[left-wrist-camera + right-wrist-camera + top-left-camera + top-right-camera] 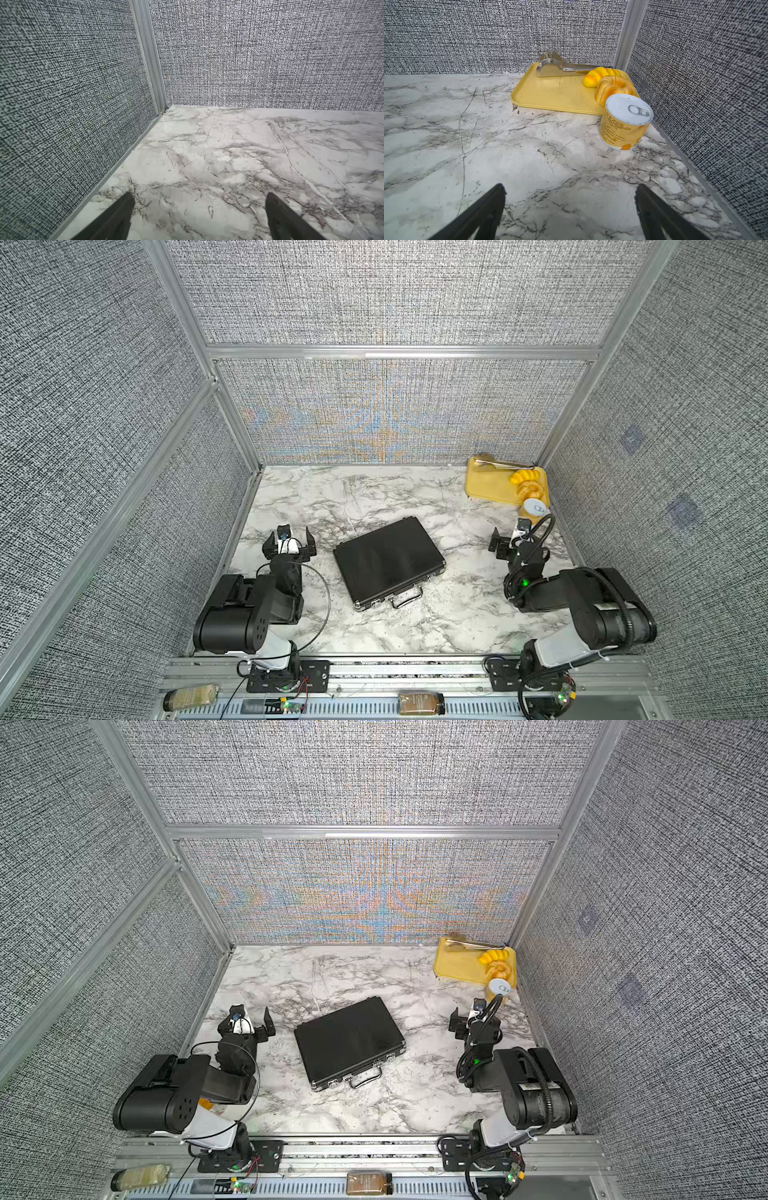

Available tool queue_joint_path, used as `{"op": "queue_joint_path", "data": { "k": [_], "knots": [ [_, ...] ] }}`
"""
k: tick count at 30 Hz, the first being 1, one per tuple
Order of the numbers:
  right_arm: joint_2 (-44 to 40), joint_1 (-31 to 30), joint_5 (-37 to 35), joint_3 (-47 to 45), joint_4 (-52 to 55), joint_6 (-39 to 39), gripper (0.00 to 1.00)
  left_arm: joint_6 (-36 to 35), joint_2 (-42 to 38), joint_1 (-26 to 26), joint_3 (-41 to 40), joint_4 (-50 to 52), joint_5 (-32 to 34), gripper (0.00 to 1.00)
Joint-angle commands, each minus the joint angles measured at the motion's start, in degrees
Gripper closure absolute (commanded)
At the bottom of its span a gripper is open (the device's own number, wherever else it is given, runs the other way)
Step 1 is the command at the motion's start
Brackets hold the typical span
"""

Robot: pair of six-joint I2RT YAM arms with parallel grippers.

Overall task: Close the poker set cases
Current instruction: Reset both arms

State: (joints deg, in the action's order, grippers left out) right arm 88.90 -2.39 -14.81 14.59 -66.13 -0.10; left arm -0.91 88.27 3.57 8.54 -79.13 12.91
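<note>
**Lid down, both claws clear**

In both top views the poker case (388,562) lies flat near the middle of the bench (332,489), its handle (407,597) toward the near edge. The ribbed lid sits down on the base and nothing of the inside shows, so we judge the closing itself done. Whether the latches beside the handle are snapped home is too small for us to tell; that would be all that is left. The left claw (290,536) hovers by the left edge and the right claw (509,538) by the right edge, each well apart from the case and holding nothing. A yellow tray (486,485) fills the far right corner, with a can (533,508) just beside it.

In the left wrist view the left claw (199,195) stands wide open over bare marble. It faces the far left corner, where woven grey wall panels meet at an aluminium post (149,58).

In the right wrist view the right claw (570,187) is equally wide open and empty. Ahead, the yellow tray (550,93) carries metal tongs (560,67) and two yellow pastry shapes (614,87). The can (626,120) stands upright on the marble right at the tray's near rim, close to the right wall. The surface is white marble veined grey, scuffed with fine dark scratches.
</note>
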Motion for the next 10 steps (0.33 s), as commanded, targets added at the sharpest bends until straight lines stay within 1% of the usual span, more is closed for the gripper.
{"op": "queue_joint_path", "data": {
  "k": [1,10],
  "knots": [
    [-0.1,0.0,-0.8,0.2,-0.1,0.0,0.01,-0.1,0.1,0.0,0.4,-0.2,-0.9,0.01],
    [0.0,-0.1,-0.8,0.0,-0.6,0.0,0.01,-0.1,0.1,0.0,0.3,-0.6,-0.8,0.01]
  ]
}}
